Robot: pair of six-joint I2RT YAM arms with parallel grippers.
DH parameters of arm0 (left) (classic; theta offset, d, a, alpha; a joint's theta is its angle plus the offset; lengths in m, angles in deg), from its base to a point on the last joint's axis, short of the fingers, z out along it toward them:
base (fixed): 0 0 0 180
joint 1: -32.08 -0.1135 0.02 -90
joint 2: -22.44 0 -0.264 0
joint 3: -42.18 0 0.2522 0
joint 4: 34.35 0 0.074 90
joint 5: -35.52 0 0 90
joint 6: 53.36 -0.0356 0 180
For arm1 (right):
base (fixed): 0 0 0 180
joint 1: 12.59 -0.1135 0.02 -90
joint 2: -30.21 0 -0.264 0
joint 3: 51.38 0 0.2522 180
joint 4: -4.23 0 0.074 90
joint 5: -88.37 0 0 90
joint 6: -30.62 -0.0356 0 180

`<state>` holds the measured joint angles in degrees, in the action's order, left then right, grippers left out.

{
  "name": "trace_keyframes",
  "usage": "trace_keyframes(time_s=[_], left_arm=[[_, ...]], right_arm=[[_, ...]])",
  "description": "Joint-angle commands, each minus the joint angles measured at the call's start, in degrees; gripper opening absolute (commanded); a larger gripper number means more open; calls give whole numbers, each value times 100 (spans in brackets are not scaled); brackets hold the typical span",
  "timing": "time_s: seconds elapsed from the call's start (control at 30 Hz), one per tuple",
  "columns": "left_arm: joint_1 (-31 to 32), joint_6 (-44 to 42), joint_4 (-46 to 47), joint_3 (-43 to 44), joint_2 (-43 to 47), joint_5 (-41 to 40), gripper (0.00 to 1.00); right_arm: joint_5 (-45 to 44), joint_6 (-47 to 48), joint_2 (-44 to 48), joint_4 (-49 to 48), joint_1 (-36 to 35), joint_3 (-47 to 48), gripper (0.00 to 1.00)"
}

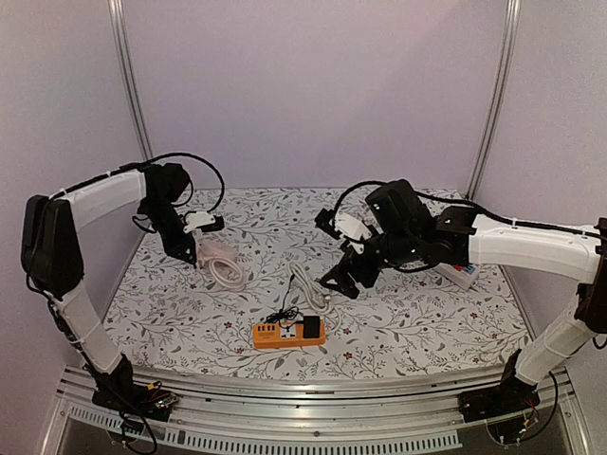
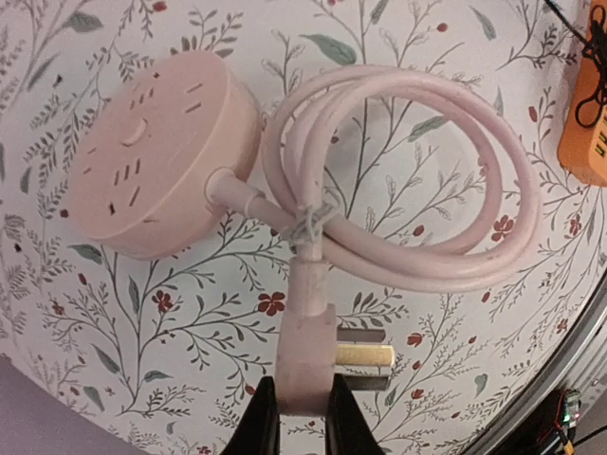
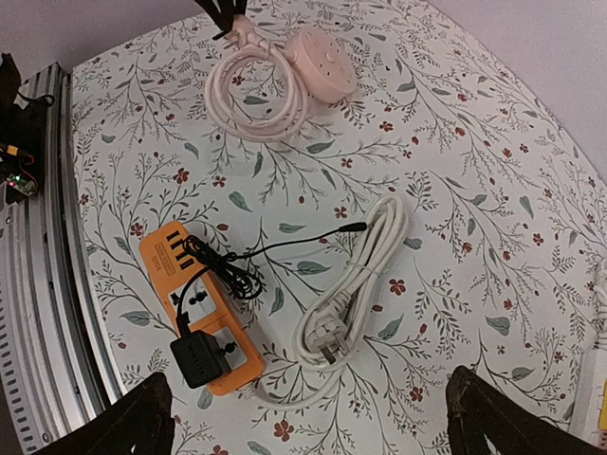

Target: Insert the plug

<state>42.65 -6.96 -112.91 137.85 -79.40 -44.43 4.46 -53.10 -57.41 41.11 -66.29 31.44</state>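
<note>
My left gripper (image 2: 300,387) is shut on the pink plug (image 2: 308,332), whose three prongs (image 2: 365,355) point right, well above the floral cloth. The plug's coiled pink cable (image 2: 446,237) runs to a round pink socket block (image 2: 156,156) lying beside it. In the top view this gripper (image 1: 202,254) is at the left by the pink coil (image 1: 226,272). My right gripper (image 1: 346,280) is open wide and empty, hovering over a bundled white cable (image 3: 365,265) with its white plug (image 3: 327,343). An orange power strip (image 3: 180,275) lies near the front edge.
A black adapter (image 3: 201,357) sits plugged in the orange strip (image 1: 275,334), its thin black cord (image 3: 237,275) tangled on top. A white power strip (image 1: 459,275) lies at the right. The metal table rail (image 3: 38,284) runs along the front edge.
</note>
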Motion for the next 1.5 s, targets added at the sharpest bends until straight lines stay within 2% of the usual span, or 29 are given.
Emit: trace_keyframes(time_s=[0.0, 0.27, 0.37, 0.43, 0.53, 0.63, 0.73, 1.03, 1.47], left_arm=[[1221, -626, 123, -199, 772, -1333, 0], [3158, -2174, 264, -281, 1685, -3360, 0], [3673, -3010, 645, -450, 2139, -3681, 0], [3979, -3669, 1290, -764, 2528, -3791, 0], [4330, -5055, 2775, -1564, 3239, -3557, 0], [4541, -6443, 4452, -2560, 3984, -2839, 0], [4597, -7255, 5298, -3190, 4370, -2027, 0], [4748, -7187, 5367, -3342, 4464, -1902, 0], [4754, -7159, 5579, -3619, 4704, -1826, 0]], right_arm=[[-262, -119, 448, -494, 169, 62, 99], [-279, -600, 494, -1804, 532, 157, 99], [361, -920, 478, -2174, 795, 242, 99], [833, -1233, 467, -2454, 1024, 276, 99], [1334, -1468, 301, -2530, 1140, 477, 97], [2276, -1873, -61, -2750, 1107, 844, 87], [2427, -2203, -517, -2778, 793, 1116, 84], [2128, -927, -730, -2796, -171, 1091, 85], [1983, -509, -1430, -2742, -400, 1212, 80]])
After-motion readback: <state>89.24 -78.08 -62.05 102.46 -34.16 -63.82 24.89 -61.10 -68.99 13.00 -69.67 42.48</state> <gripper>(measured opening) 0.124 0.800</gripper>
